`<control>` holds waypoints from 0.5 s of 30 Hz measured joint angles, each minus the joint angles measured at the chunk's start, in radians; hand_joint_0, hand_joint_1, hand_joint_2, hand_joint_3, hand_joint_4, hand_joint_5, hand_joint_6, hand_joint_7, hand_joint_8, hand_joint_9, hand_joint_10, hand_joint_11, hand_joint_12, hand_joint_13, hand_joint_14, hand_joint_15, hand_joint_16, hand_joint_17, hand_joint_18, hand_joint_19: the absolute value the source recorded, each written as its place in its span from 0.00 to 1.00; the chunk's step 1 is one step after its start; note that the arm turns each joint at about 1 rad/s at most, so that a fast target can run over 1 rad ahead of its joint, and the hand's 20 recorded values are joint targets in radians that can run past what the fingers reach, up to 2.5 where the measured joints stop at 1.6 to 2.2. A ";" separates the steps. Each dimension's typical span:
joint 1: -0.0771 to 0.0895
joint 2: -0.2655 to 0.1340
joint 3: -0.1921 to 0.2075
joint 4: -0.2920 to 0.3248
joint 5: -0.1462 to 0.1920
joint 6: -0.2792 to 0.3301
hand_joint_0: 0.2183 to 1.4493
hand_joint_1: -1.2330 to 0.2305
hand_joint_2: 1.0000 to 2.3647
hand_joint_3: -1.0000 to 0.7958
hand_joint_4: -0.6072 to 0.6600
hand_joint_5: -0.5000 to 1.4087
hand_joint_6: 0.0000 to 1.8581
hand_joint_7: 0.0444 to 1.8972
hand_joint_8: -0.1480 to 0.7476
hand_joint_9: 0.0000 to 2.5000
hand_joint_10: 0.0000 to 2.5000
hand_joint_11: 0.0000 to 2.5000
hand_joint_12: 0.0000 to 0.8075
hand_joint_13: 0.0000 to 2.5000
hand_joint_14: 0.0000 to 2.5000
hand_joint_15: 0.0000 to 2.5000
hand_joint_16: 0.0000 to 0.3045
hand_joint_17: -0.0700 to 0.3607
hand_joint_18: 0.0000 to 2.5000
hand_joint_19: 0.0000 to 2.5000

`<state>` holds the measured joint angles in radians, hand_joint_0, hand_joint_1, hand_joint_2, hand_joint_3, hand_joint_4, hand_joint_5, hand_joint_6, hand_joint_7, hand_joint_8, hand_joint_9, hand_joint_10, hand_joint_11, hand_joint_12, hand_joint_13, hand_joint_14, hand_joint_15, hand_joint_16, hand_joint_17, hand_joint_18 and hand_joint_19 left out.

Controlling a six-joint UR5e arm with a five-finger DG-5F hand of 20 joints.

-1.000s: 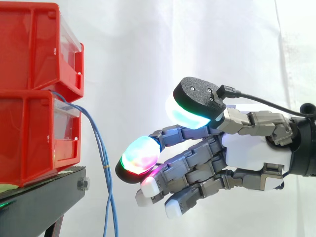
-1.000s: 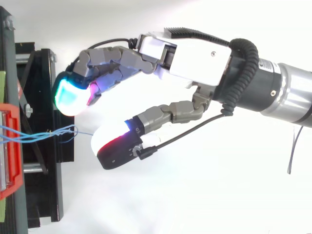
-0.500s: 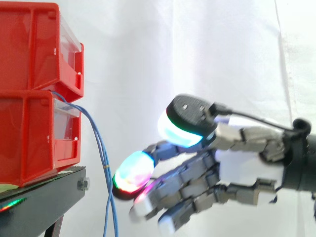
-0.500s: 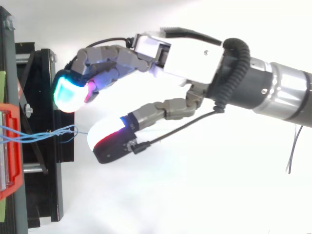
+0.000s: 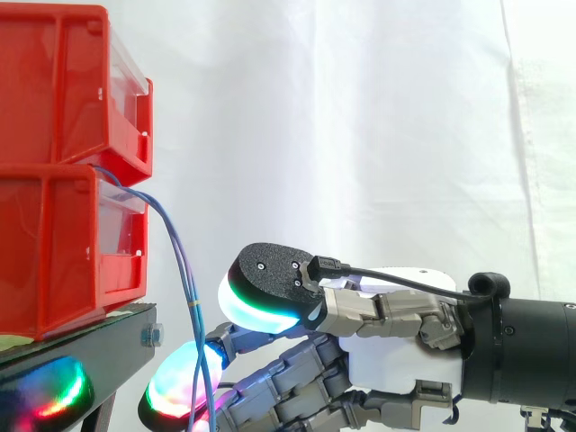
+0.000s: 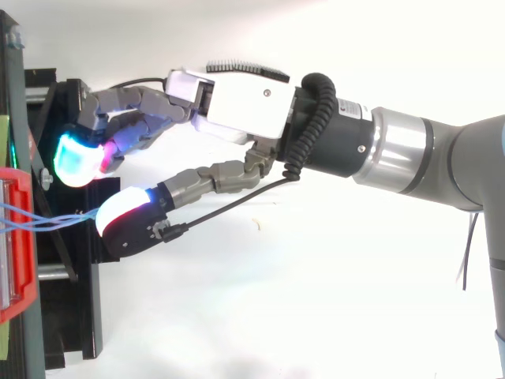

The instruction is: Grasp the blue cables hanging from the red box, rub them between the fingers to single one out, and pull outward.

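Both halves of the hand [image 6: 237, 103] are held apart, thumb nearest, nothing clasped. The cables [image 5: 192, 301] are hung from the lower box [image 5: 45, 252], just past the thumb pad, before the farther fingers. Closed off-line, both strands could be pushed aside or pinched together.

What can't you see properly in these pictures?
- Side view: the cables' lower ends are cut off by the bottom edge.
- Side view: whether a fingertip of the robot hand touches the cables; they overlap there.
- Both views: where the cables start, hidden inside the red box.
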<state>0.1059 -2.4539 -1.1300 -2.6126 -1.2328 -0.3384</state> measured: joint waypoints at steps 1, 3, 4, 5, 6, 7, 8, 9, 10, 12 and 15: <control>0.000 0.000 0.000 0.001 0.000 0.000 0.23 0.37 0.00 0.28 0.73 0.21 0.27 0.59 0.55 0.29 0.00 0.16 0.52 0.21 0.00 0.13 0.20 0.49 0.26 0.18; 0.000 0.000 0.000 0.001 -0.001 0.001 0.24 0.37 0.00 0.29 0.72 0.21 0.27 0.61 0.54 0.29 0.00 0.16 0.52 0.21 0.00 0.13 0.20 0.48 0.26 0.19; 0.000 0.000 0.001 0.001 -0.002 0.001 0.25 0.37 0.00 0.30 0.70 0.21 0.27 0.63 0.54 0.29 0.00 0.16 0.51 0.21 0.00 0.12 0.20 0.48 0.26 0.19; 0.000 0.000 0.001 0.001 -0.003 0.001 0.26 0.36 0.00 0.32 0.69 0.21 0.27 0.66 0.54 0.29 0.00 0.16 0.51 0.21 0.00 0.12 0.20 0.48 0.26 0.19; 0.000 0.001 0.001 0.002 -0.005 0.001 0.26 0.36 0.00 0.33 0.68 0.21 0.27 0.67 0.54 0.29 0.00 0.16 0.51 0.21 0.00 0.12 0.20 0.48 0.26 0.19; 0.000 0.001 0.001 0.002 -0.007 0.001 0.26 0.36 0.01 0.34 0.66 0.21 0.28 0.69 0.53 0.29 0.00 0.16 0.51 0.21 0.00 0.12 0.19 0.47 0.26 0.19; 0.000 0.001 0.003 0.002 -0.009 0.001 0.27 0.36 0.01 0.36 0.66 0.21 0.29 0.67 0.54 0.29 0.00 0.16 0.50 0.21 0.00 0.12 0.19 0.47 0.26 0.18; 0.000 0.001 0.007 0.002 -0.013 0.001 0.27 0.36 0.01 0.36 0.66 0.21 0.29 0.67 0.53 0.29 0.00 0.16 0.50 0.21 0.00 0.12 0.19 0.47 0.26 0.19; 0.000 0.001 0.010 0.002 -0.015 0.001 0.27 0.35 0.01 0.37 0.66 0.20 0.31 0.65 0.54 0.29 0.00 0.16 0.50 0.21 0.00 0.13 0.19 0.47 0.26 0.19; 0.001 0.001 0.016 0.001 -0.021 0.001 0.28 0.36 0.01 0.38 0.67 0.20 0.31 0.64 0.53 0.30 0.00 0.17 0.50 0.21 0.00 0.13 0.19 0.47 0.26 0.19; 0.002 0.001 0.022 0.001 -0.029 0.001 0.28 0.36 0.01 0.36 0.68 0.20 0.31 0.62 0.54 0.30 0.00 0.17 0.50 0.21 0.00 0.13 0.19 0.47 0.26 0.19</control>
<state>0.1082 -2.4530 -1.1083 -2.6119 -1.2615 -0.3376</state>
